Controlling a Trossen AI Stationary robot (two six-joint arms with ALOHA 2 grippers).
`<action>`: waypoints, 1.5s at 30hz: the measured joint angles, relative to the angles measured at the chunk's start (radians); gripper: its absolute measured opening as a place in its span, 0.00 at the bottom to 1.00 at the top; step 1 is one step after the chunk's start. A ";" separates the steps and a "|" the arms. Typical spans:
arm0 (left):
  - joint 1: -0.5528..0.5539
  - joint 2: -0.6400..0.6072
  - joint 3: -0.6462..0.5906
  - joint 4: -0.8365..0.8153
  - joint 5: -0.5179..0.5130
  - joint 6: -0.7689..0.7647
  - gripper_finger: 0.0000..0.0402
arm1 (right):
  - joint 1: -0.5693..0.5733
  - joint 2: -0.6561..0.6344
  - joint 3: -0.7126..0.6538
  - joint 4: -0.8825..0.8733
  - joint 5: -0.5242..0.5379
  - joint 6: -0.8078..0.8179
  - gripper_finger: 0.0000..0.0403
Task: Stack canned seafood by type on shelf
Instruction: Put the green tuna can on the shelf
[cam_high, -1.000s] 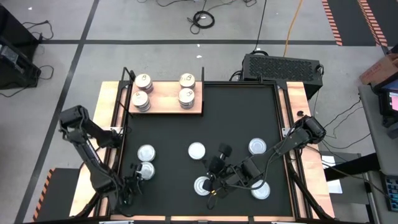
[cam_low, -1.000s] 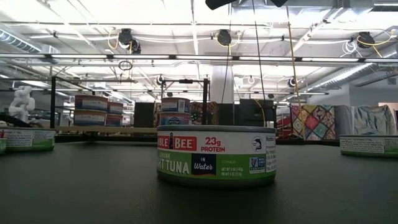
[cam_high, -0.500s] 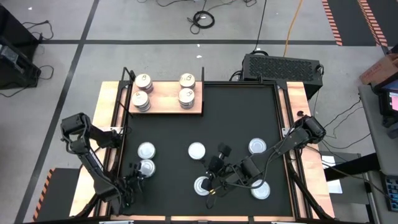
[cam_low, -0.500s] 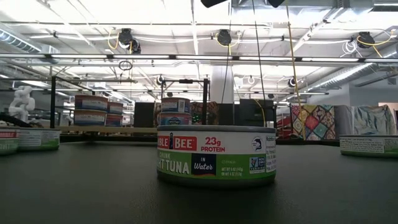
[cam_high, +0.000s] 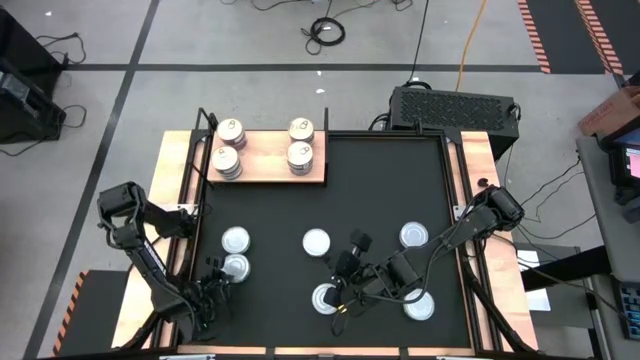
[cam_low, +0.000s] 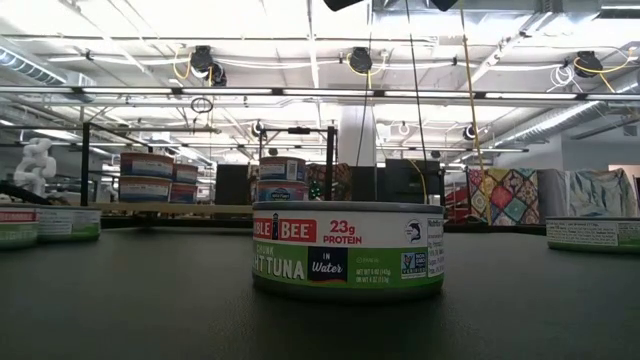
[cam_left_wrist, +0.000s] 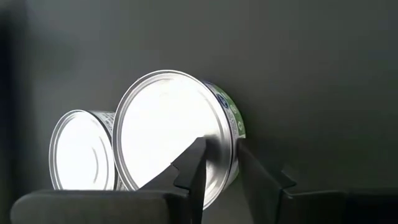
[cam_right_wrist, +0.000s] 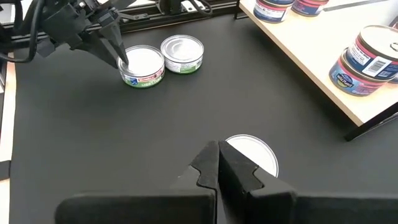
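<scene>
At the mat's near-left corner, left gripper (cam_left_wrist: 219, 163) pinching the rim of a green-labelled tin (cam_left_wrist: 168, 127), second tin (cam_left_wrist: 81, 149) beside; from above, grip hidden; right gripper (cam_right_wrist: 217, 163) pressed together mid-mat; stacked tins (cam_high: 227, 163) on shelf (cam_high: 265, 155).

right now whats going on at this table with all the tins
The left gripper has its fingers pinching the rim of a green-label tin near the front left of the black mat, right beside another tin. The right gripper is shut and empty, hovering mid-mat near a silver-lidded tin. Four stacks of tins already stand on the wooden shelf; several more tins lie loose on the mat.
</scene>
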 joint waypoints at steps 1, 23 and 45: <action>0.000 0.006 0.000 -0.001 -0.007 -0.006 0.22 | 0.000 0.000 0.000 0.000 0.000 0.000 0.00; 0.003 0.063 0.070 -0.008 -0.049 0.034 0.01 | 0.000 0.000 0.000 -0.001 0.000 -0.002 0.00; 0.126 0.059 0.246 -0.157 -0.172 0.301 0.00 | 0.000 0.000 0.000 -0.001 0.000 -0.002 0.00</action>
